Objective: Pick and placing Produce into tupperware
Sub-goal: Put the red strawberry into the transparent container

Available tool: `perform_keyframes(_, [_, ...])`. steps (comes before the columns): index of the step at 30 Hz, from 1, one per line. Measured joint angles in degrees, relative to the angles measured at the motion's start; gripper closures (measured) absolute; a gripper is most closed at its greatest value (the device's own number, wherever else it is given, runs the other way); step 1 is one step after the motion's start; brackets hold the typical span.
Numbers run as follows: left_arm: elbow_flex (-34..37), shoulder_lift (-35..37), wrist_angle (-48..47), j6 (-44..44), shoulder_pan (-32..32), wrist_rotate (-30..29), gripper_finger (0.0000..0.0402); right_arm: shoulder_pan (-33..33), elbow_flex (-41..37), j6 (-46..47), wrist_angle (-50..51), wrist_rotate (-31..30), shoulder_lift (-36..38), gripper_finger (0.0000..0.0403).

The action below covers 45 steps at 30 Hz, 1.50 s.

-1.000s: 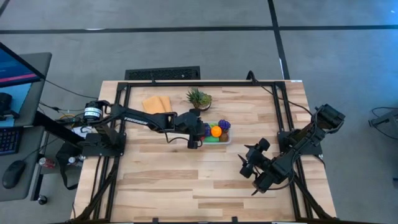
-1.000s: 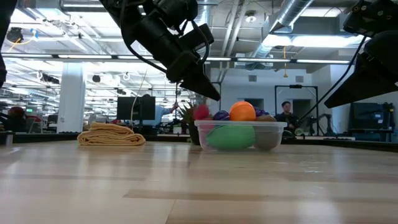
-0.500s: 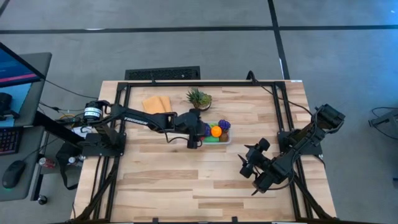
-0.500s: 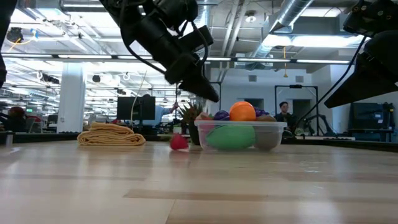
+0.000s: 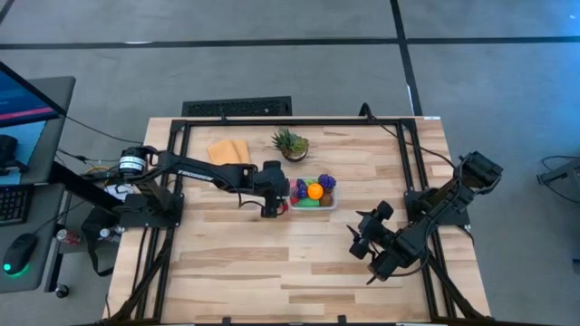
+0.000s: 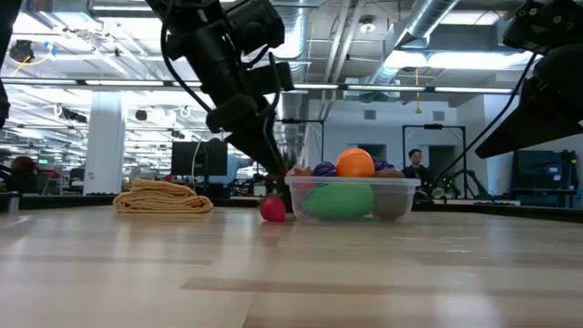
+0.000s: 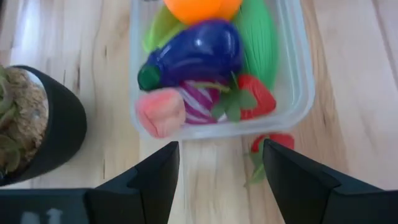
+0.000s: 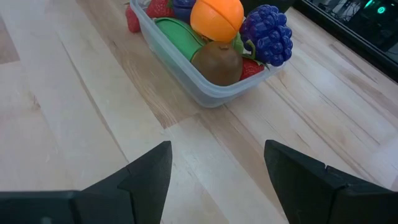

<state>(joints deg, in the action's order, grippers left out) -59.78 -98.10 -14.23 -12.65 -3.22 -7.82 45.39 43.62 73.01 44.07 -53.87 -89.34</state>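
No readable writing. Left gripper (image 5: 275, 201) released at 9 o'clock of tupperware (image 5: 331, 204), strawberry (image 6: 271, 210) on desk (image 5: 272, 263); right gripper (image 5: 361, 243) released, empty.

Strawberry (image 6: 271, 210) beside tupperware (image 6: 351, 199) (touching)

1. A clear tupperware (image 8: 205, 93) sits on the wooden worktop (image 8: 74, 124).
2. Inside lie an orange (image 8: 217, 18), a purple grape bunch (image 8: 268, 34), a brown kiwi (image 8: 217, 63) and a green piece (image 8: 180, 34).
3. A red strawberry (image 8: 132, 20) lies on the worktop, just outside the tupperware's far end.
4. The right gripper (image 8: 217, 180) shows its two dark fingers spread apart, holding nothing.
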Motion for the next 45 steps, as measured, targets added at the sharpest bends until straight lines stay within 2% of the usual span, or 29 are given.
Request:
perform_keyframes(9, [0.0, 0.6, -5.0, 3.8, 0.2, 4.5, 0.018, 0.0, 0.0, 0.0, -0.4, 0.0, 0.0, 0.0152])
perform_keyframes(13, [1.8, 0.6, -4.5, 4.4, 1.0, 4.6, 0.018, 0.0, 0.0, 0.0, -0.5, 0.0, 0.0, 0.0152])
perform_keyframes(19, [6.5, 0.6, 4.3, 4.7, 1.4, 7.3, 0.018, 0.0, 0.0, 0.0, -0.6, 0.0, 0.0, 0.0152])
perform_keyframes(31, [13.1, 0.5, 17.8, 4.1, 1.4, 7.3, 0.018, -0.1, 0.0, 0.0, -1.1, 0.0, 0.0, 0.0152])
perform_keyframes(45, [14.2, 0.5, 21.7, 3.9, 1.4, 7.1, 0.0179, -0.1, 0.0, 0.0, -1.3, 0.0, 0.0, 0.0152])
